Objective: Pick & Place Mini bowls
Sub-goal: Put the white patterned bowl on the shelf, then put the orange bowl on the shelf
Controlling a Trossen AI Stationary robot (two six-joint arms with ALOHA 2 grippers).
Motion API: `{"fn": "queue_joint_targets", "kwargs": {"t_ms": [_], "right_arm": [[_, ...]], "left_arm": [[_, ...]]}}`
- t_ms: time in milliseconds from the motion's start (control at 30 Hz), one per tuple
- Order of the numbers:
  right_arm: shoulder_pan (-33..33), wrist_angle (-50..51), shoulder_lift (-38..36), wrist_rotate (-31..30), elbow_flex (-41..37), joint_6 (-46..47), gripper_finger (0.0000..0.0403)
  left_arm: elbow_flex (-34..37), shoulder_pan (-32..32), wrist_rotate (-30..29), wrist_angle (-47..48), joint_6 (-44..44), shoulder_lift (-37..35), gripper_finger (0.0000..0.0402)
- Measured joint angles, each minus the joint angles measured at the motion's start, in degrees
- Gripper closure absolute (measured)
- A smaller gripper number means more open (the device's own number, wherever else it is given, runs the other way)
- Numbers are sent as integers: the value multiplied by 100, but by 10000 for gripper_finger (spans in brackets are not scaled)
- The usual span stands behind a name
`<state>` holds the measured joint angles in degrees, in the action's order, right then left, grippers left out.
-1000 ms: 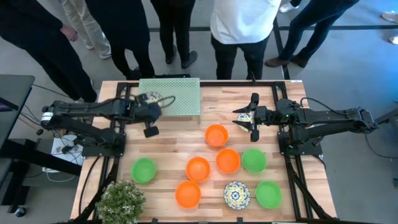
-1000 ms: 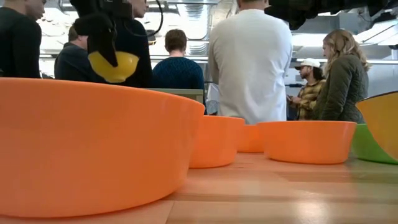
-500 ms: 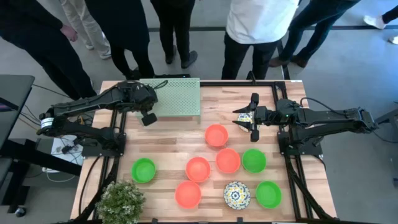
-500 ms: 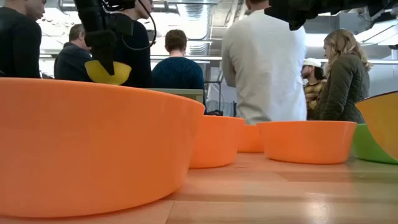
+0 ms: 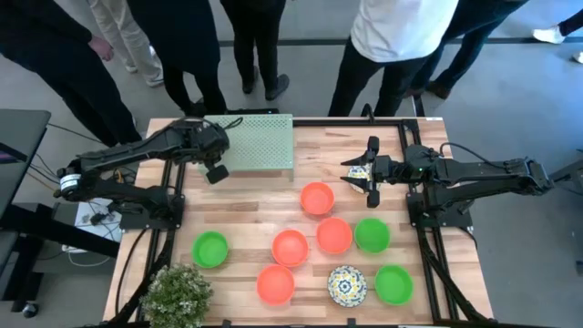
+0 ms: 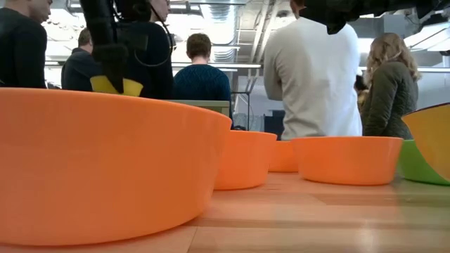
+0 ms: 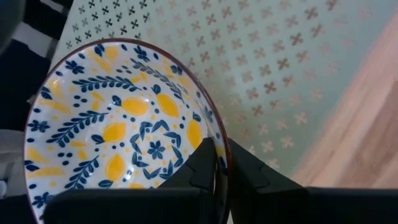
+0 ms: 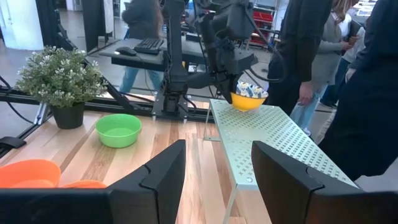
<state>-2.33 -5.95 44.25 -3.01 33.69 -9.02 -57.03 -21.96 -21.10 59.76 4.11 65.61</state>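
We see a glossy glazed patterned bowl [image 7: 118,140], smooth shiny plastic-looking orange bowls [image 6: 105,165], a pale perforated metal shelf [image 5: 258,141] and a satin wooden desk [image 5: 264,200].

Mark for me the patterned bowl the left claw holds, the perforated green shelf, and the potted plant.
patterned bowl [image 7: 118,134], left wrist view, inner floor.
perforated green shelf [image 5: 264,146], high view, top surface.
potted plant [image 5: 176,293], high view, leafy crown.
left claw [image 7: 217,163], left wrist view, pinching rim.
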Motion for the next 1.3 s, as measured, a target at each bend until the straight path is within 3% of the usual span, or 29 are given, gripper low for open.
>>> {"fn": "queue_joint_targets", "kwargs": {"t_ms": [300,700,967,1300], "right_arm": [[0,2,0,0,-1,0,223],[-2,4,0,0,-2,184,223],[-4,2,0,0,-2,201,223],[-4,-5,45,0,-1,201,223]], "left_arm": [[51,4,6,-68,17,-5,371],[57,106,-32,-133,16,-3,293],[50,520,-805,-168,151,0,246],[-727,1377,-1056,-184,162,2,227]]}}
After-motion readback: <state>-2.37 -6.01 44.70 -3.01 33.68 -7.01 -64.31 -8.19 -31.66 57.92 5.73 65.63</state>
